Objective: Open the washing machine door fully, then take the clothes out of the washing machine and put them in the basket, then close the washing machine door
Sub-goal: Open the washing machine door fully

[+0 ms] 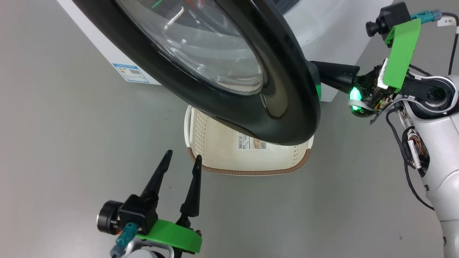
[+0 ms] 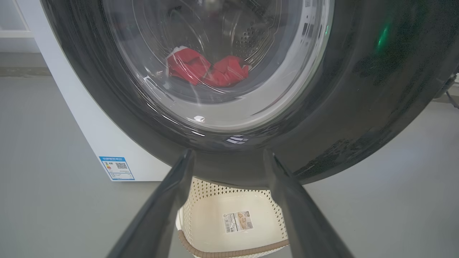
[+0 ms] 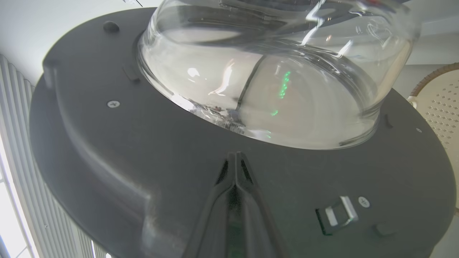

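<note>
Washing machine door (image 1: 292, 118) is a stiff, hinged disc, and I judge it rather heavy; it will swing as one piece and not bend. Its glossy black rim looks slippery and the clear glass bowl in the middle may be fragile. So I think the good place to push is the dull grey inner face near the latch, at the free edge. My right pincer (image 3: 235, 156) is closed, both fingers together, and its tips seem to rest on that inner face just below the glass. My left pincer (image 1: 183, 155) is open and empty, low before the basket (image 1: 251, 171). The door stands partly swung out from the washing machine (image 2: 95, 129), above the basket. Being round, it has no long axis. Its outer face looks toward my left arm and its free edge toward my right arm. The clothes (image 2: 208, 70) lie inside the drum.
</note>
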Controlling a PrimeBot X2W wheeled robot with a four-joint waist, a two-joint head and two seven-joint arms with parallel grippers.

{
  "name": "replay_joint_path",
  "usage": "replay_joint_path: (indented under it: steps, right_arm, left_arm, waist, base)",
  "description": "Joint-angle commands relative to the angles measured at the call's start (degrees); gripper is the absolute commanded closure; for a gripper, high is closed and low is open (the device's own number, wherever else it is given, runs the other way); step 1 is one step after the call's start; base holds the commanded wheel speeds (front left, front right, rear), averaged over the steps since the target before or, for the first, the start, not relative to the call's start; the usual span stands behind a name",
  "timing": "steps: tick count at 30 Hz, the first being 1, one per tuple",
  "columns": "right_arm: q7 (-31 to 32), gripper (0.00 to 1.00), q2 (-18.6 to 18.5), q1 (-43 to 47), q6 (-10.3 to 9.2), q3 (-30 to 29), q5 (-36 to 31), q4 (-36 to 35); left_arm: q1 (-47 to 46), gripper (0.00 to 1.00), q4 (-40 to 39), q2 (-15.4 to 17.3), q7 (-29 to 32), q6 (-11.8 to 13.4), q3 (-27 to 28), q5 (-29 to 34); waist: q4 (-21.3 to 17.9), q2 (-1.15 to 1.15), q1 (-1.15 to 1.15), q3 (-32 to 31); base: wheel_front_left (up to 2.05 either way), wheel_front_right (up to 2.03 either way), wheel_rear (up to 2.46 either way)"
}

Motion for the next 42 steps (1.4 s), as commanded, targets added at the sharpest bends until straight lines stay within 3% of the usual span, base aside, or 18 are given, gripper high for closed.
replay_joint_path:
  steps: [1, 13, 16, 17, 18, 20, 21, 42]
  right_arm:
    - [-0.48, 1.0, 0.65, 1.81, 0.44, -0.03, -0.64, -1.65]
    - [-5.82, 1.0, 0.64, 3.31, 0.44, -2.88, -4.22, -2.32]
    - [-7.21, 0.77, 0.46, 4.21, 0.44, -3.52, -5.37, -2.45]
    - [-7.56, 0.6, 0.42, 4.56, 0.44, -3.73, -5.66, -2.54]
    - [-8.16, 0.36, 0.42, 4.93, 0.44, -3.97, -6.06, -2.58]
    - [-8.69, 0.04, 0.48, 5.75, 0.44, -4.22, -6.54, -2.7]
    - [-9.11, 0.0, 0.42, 6.15, 0.44, -4.42, -6.85, -2.77]
    - [-14.45, 0.0, 2.09, 20.99, 0.44, -8.65, -8.23, -3.66]
  left_arm:
    - [0.58, 0.0, -1.55, 0.63, -0.46, -0.01, 2.04, 0.43]
    - [0.47, 0.0, -1.34, 0.63, -0.46, -0.41, 2.82, 0.56]
    - [0.54, 0.0, -1.2, 0.63, -0.46, -0.59, 3.22, 0.66]
    - [0.58, 0.0, -1.15, 0.63, -0.46, -0.67, 3.4, 0.7]
    - [0.64, 0.0, -1.09, 0.63, -0.46, -0.74, 3.62, 0.76]
    - [0.74, 0.0, -0.97, 0.63, -0.46, -0.94, 4.07, 0.9]
    - [0.8, 0.0, -0.92, 0.63, -0.46, -1.05, 4.29, 0.98]
    - [4.38, 0.0, -0.17, 0.63, -0.46, -2.62, 9.05, 2.5]
  waist:
    - [0.0, 0.0, 0.0, -0.06]
    - [-0.59, 0.0, 0.0, -0.77]
    - [-0.87, 0.0, 0.0, -1.23]
    - [-1.0, 0.0, 0.0, -1.37]
    - [-1.18, 0.0, 0.0, -1.58]
    - [-1.51, 0.0, 0.0, -1.91]
    - [-1.66, 0.0, 0.0, -2.03]
    - [-5.8, 0.0, 0.0, -6.85]
  base:
    - [0.0, 0.0, 0.0]
    - [0.0, 0.0, 0.0]
    - [0.0, 0.0, 0.0]
    - [0.0, 0.0, 0.0]
    - [0.0, 0.0, 0.0]
    - [0.0, 0.0, 0.0]
    - [0.0, 0.0, 0.0]
    - [0.0, 0.0, 0.0]
